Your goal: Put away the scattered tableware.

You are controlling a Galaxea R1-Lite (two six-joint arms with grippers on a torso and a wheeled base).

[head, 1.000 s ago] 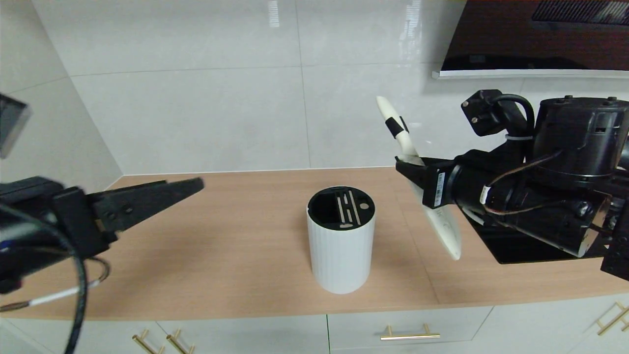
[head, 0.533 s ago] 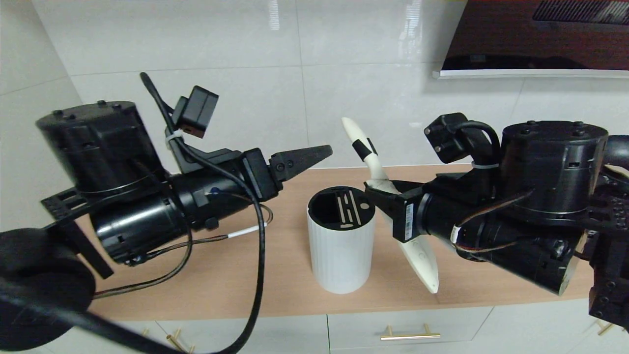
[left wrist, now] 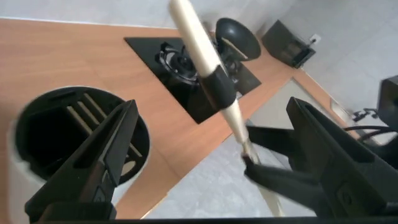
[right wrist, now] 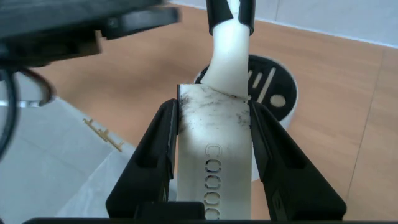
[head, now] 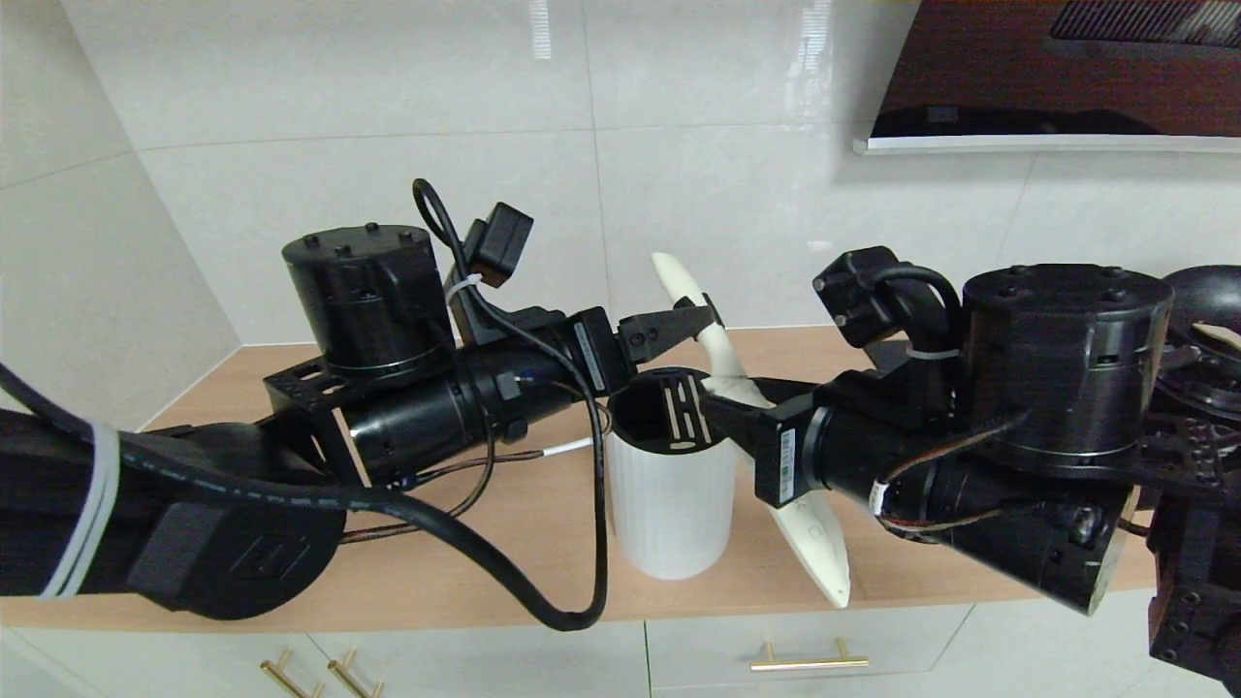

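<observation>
Two arms meet over the desk. Left gripper jaws gape wide, straddling the black-banded handle, holding nothing. White utensil holder stands upright. Just beside its rim, the tilted cream spatula sits clamped in the right gripper jaws.

The mouth of the white ribbed cylindrical holder was crowded: the right pincer, clamped on a tilted cream spatula with a black band, overhung its right rim, and the spread left pincer straddled the handle. Bare wooden desk lay left, under black cables.
</observation>
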